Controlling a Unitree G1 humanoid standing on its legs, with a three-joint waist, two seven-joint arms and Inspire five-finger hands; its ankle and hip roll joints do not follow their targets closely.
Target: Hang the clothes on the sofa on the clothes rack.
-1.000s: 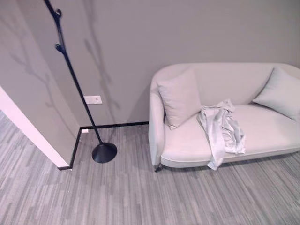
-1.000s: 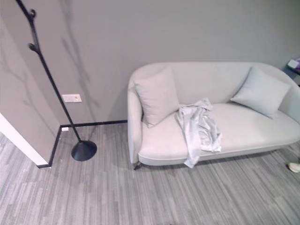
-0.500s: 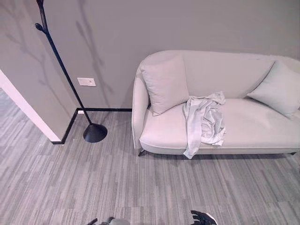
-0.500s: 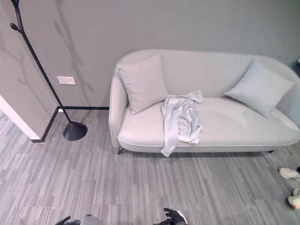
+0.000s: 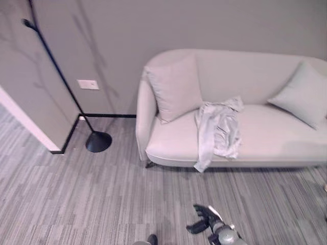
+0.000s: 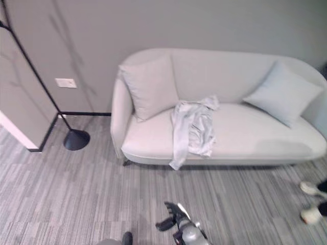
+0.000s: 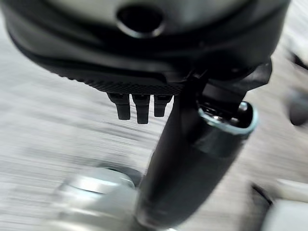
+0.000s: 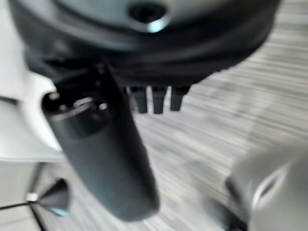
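A pale grey, silky garment (image 5: 218, 130) lies crumpled on the seat of the sofa (image 5: 276, 138), a little toward the robot's left of the middle. Its upper part is bunched in soft folds against the backrest, and one long strip hangs over the front edge of the seat, its tip reaching down toward the floor. Just beside it, on the robot's left, a square cushion (image 5: 175, 88) leans against the sofa's arm and back; a second cushion (image 5: 302, 94) leans at the far right end, well apart from the garment.

The clothes rack (image 5: 61, 84), a thin black pole with short pegs on a round black base, stands on the striped grey carpet (image 5: 76, 199) in the wall corner, to the left of the sofa and apart from it.

The right hand (image 5: 203, 219) shows low over the carpet, empty, fingers spread and relaxed. The left hand (image 7: 144, 103) holds nothing either, its fingers (image 7: 139, 106) straight.

At the far right edge, a person's shoes (image 6: 311, 201) rest on the carpet.
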